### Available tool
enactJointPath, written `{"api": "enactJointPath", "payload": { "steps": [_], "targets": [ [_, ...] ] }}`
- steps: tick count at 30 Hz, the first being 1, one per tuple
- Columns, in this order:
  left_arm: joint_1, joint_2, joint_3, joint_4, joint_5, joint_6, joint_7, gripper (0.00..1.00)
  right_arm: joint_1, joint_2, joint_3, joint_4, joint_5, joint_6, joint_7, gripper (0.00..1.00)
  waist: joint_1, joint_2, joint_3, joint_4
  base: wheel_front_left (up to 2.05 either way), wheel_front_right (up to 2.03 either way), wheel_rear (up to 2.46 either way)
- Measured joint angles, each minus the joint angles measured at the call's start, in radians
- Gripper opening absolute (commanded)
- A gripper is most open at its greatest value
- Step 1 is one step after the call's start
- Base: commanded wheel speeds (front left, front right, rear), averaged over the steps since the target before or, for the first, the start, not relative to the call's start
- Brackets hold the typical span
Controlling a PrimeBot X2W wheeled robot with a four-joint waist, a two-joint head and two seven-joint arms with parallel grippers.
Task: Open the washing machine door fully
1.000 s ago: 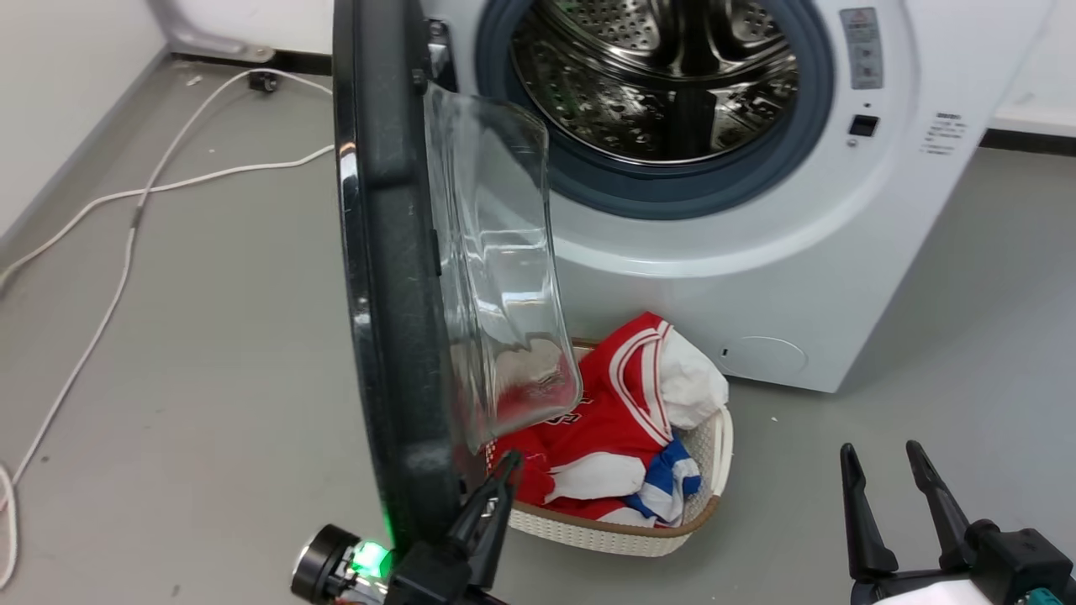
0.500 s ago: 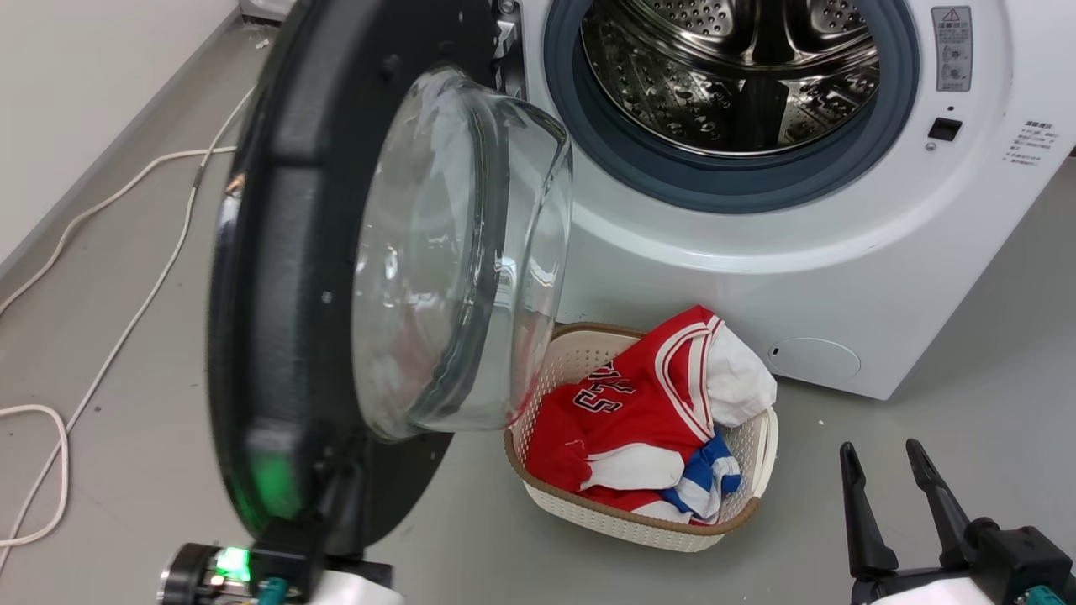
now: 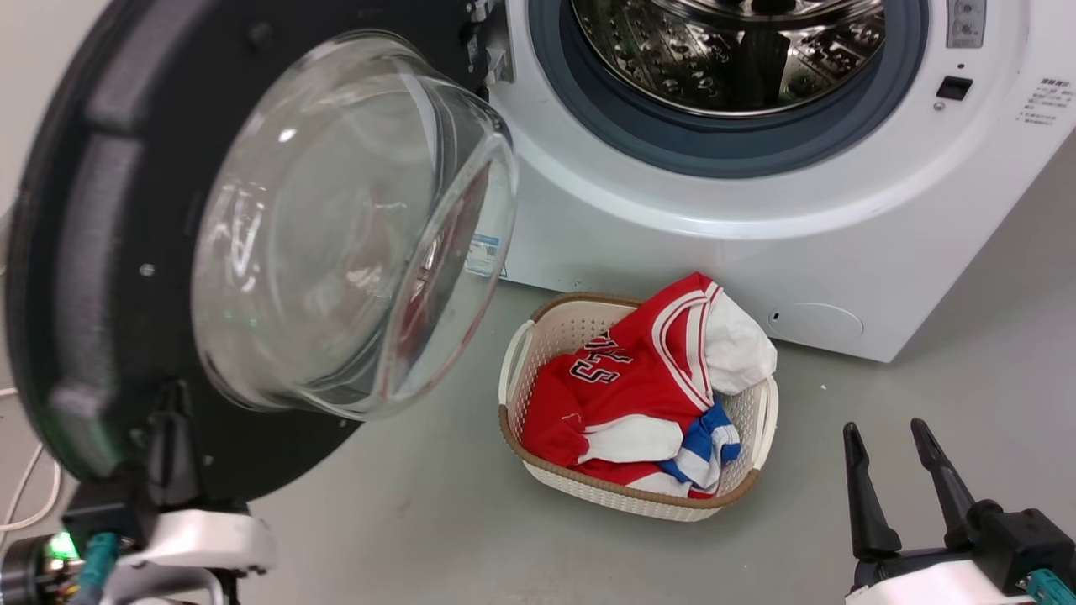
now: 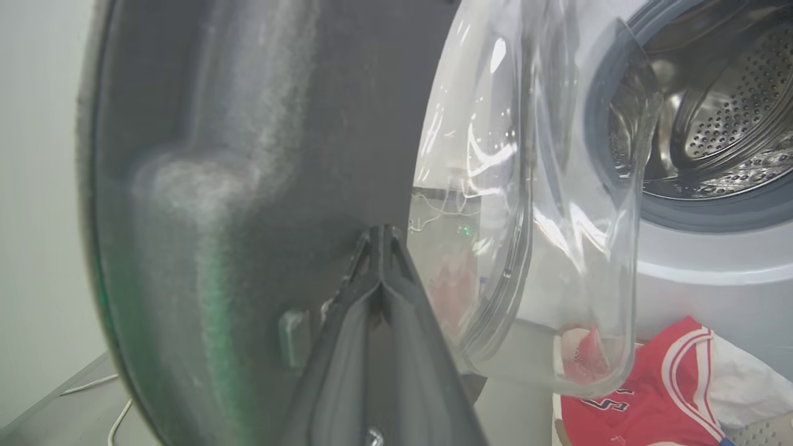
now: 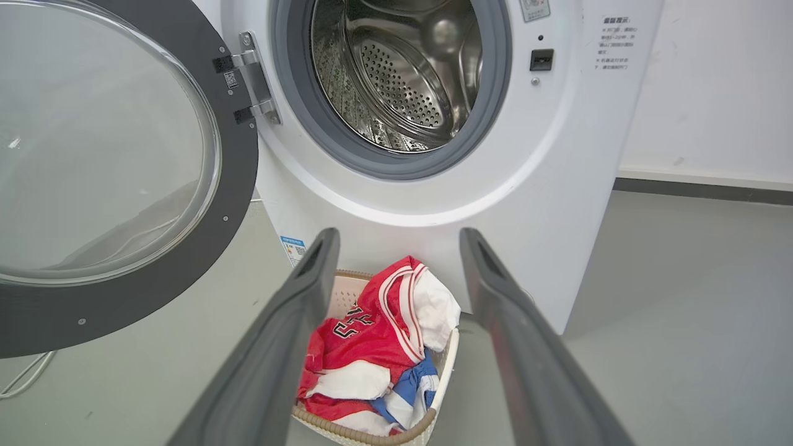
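We found the washing machine door (image 3: 76,252) swung wide to the left of the washing machine (image 3: 672,252), its glass bowl (image 3: 336,227) facing out and the drum opening (image 3: 740,50) bare. The left gripper (image 4: 379,238) had its fingers closed tip to tip with nothing between them, set low against the door's black inner ring. The right gripper (image 3: 884,427) hung idle with its fingers spread, near the laundry basket (image 3: 513,370). To finish well, we judged, the push should follow the arc about the hinge (image 5: 254,80), stay on the ring rather than the glass, and ease off as the hinge nears its stop, since a pale wall (image 4: 37,186) stood beyond the door. As for writing, we read no brand. The red jersey (image 3: 639,361) carried digits that looked like 25, while the blue label sticker (image 3: 483,252) and the printed lines (image 3: 1046,94) at the machine's right edge were too small to read.
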Motion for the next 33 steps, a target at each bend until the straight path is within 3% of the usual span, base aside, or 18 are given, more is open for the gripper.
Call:
{"api": "enactJointPath", "payload": {
  "steps": [12,20,33],
  "targets": [
    [-0.092,0.032,0.201,0.09,-0.024,-0.036,0.0,0.0,-0.038,0.0,-0.006,-0.007,-0.024,0.0,0.0,1.0,0.0,0.0,0.061,-0.035,0.0,0.0,0.0],
    [-0.169,0.051,0.282,0.171,-0.034,-0.095,-0.001,0.0,-0.069,0.0,-0.011,-0.011,-0.034,0.0,0.0,1.0,0.0001,0.0,0.104,-0.052,0.0,0.0,0.0],
    [-0.244,0.085,0.398,0.334,-0.037,-0.156,-0.001,0.0,-0.081,0.0,-0.012,-0.01,-0.034,0.0,0.0,1.0,0.0,0.0,0.109,-0.085,0.0,0.0,0.0]
  ]
}}
